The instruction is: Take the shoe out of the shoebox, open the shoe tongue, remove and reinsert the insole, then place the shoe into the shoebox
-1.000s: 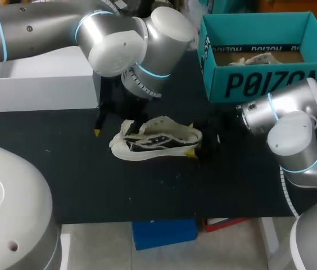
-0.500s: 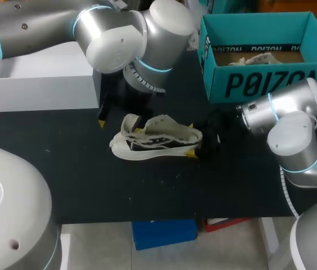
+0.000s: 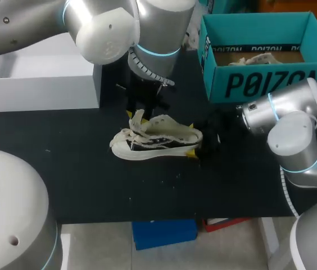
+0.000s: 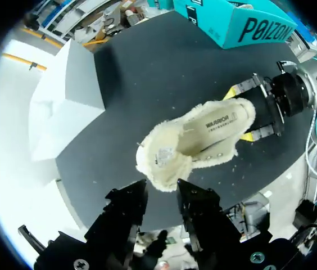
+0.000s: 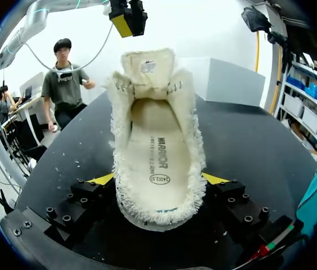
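Down to the black table (image 3: 147, 191) and the fleecy cream shoe (image 3: 155, 138): sole-down, opening up, out of the teal shoebox (image 3: 259, 84) and well apart from it. Long axis straight across the table, toe toward the left arm's side, heel toward the right. Clamped at that heel from both sides by the right gripper (image 5: 158, 185), yellow tips pressed into the fuzzy collar. Tongue (image 5: 147, 64) standing up and tipped toward the toe, baring the printed insole (image 5: 157, 152) lying flat inside. Hanging just above the tongue, apart from it as seen from the right wrist: the left gripper (image 4: 161, 194). Released or clenched? Partly open, closing. Heel in view between the right gripper's yellow tips from overhead; toe hidden behind the tongue from the right wrist. White box (image 3: 40, 84) at far left, partly covered by the left arm. Crumpled paper (image 3: 257, 58) in the shoebox.
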### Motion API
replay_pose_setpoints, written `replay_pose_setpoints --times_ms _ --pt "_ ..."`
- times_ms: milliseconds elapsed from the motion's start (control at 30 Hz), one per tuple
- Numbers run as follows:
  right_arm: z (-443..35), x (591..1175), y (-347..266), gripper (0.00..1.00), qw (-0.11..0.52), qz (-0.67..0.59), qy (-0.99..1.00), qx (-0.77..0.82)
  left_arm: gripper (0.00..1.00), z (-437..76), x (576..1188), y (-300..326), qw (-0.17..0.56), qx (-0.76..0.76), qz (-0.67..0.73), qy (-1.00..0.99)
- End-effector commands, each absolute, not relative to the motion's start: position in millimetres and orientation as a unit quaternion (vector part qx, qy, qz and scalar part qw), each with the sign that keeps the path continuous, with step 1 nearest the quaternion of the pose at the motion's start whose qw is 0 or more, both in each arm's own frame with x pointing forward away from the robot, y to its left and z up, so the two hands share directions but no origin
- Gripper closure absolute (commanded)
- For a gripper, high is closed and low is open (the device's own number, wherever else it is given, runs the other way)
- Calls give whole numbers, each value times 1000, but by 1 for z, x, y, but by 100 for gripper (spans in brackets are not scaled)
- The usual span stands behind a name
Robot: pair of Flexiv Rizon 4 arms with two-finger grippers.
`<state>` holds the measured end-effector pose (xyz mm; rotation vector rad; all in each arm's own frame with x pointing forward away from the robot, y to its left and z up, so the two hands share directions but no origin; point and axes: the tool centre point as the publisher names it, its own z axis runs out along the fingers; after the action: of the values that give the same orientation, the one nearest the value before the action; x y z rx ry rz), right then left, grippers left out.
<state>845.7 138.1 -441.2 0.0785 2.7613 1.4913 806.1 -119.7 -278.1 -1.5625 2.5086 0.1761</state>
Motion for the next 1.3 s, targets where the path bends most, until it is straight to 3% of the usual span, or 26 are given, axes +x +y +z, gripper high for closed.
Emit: replay_pose_setpoints --times_ms 33,567,933,1300 --pt "-443 846 140 100 1 474 880 26 100 -284 813 -124 -30 -136 13 990" --pt "-443 846 140 100 1 474 880 26 100 -284 813 -124 -30 -136 13 990" --pt "-443 846 140 100 1 474 880 26 100 -282 824 -134 1 -55 -12 998" --pt "-443 846 140 100 1 474 880 26 100 -298 835 -147 -49 -51 -21 997"
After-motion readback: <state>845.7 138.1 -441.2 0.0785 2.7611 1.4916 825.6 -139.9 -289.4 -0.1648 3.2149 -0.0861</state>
